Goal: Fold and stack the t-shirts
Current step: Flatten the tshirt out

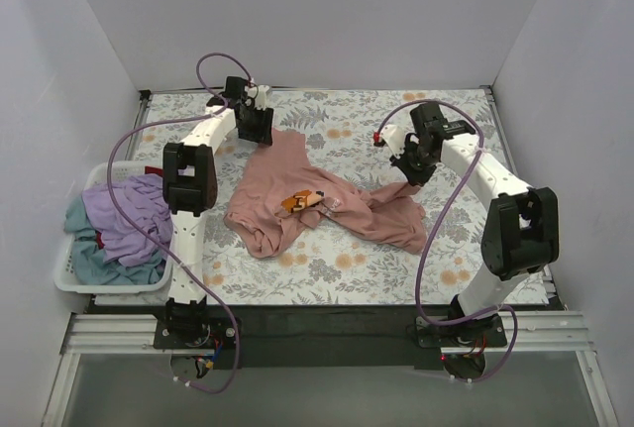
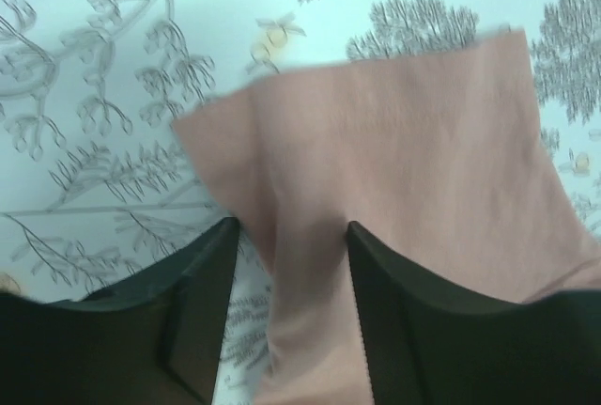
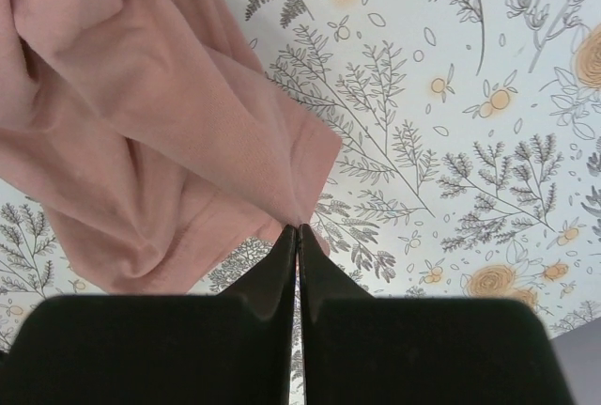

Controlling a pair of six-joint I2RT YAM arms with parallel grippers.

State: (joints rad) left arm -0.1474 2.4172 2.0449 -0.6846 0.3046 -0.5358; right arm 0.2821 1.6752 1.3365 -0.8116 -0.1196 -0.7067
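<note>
Pink t-shirt (image 1: 272, 184) crumpled centrally; right gripper (image 3: 299, 229) pinching its edge, left gripper (image 2: 291, 228) apart astride a fold

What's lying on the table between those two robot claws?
The crumpled salmon-pink t-shirt spans from left gripper to right gripper, seen in the top view.

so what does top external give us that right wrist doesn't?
Top external only: the white basket at left holding the lavender shirt and teal shirt, and the left gripper at the far edge of the pink shirt. Right wrist only: the right gripper shut tight, pinching an edge of the pink cloth at its tips. Both: the pink shirt lying crumpled on the floral table cover.
</note>
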